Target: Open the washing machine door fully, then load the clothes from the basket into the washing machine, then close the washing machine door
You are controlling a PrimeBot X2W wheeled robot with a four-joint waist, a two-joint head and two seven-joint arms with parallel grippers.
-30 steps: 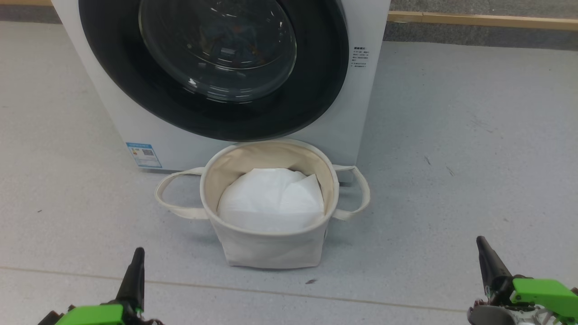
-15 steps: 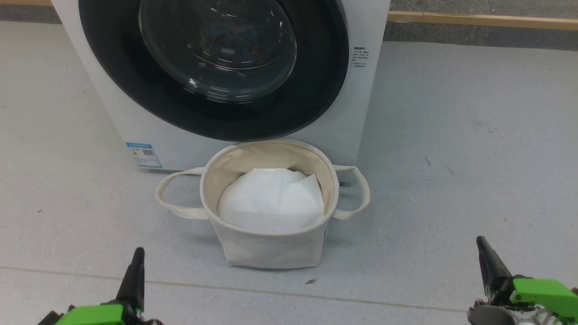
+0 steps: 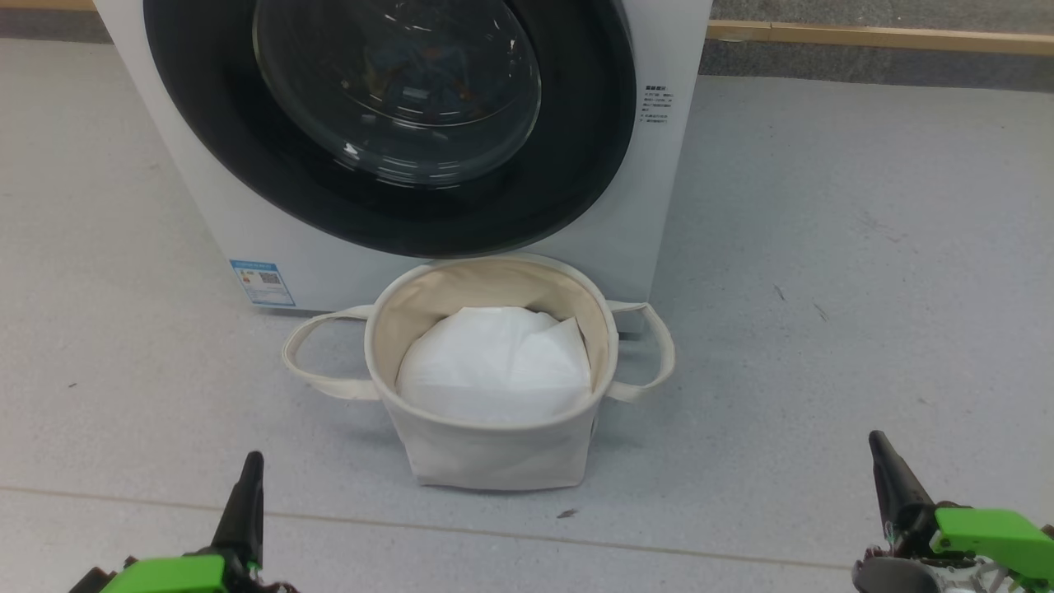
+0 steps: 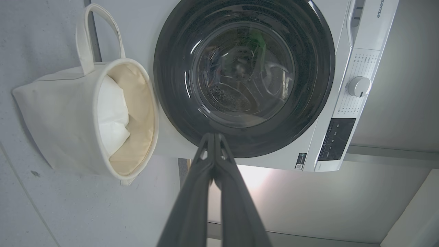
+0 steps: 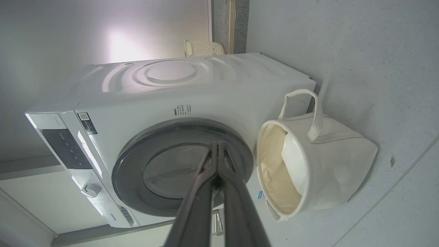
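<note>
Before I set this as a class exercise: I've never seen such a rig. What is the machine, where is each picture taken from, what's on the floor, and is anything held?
It is a wheeled robot with two arms, each ending in a gripper of two long dark fingers. The head picture looks down from its head: the left gripper is at the lower left and the right gripper at the lower right. The other two pictures come from wrist cameras looking along the fingers, so the room appears tipped sideways. On the floor stands a washing machine, its door shut. Before it is a basket with a white sheet inside. Both grippers are shut and hold nothing.
</note>
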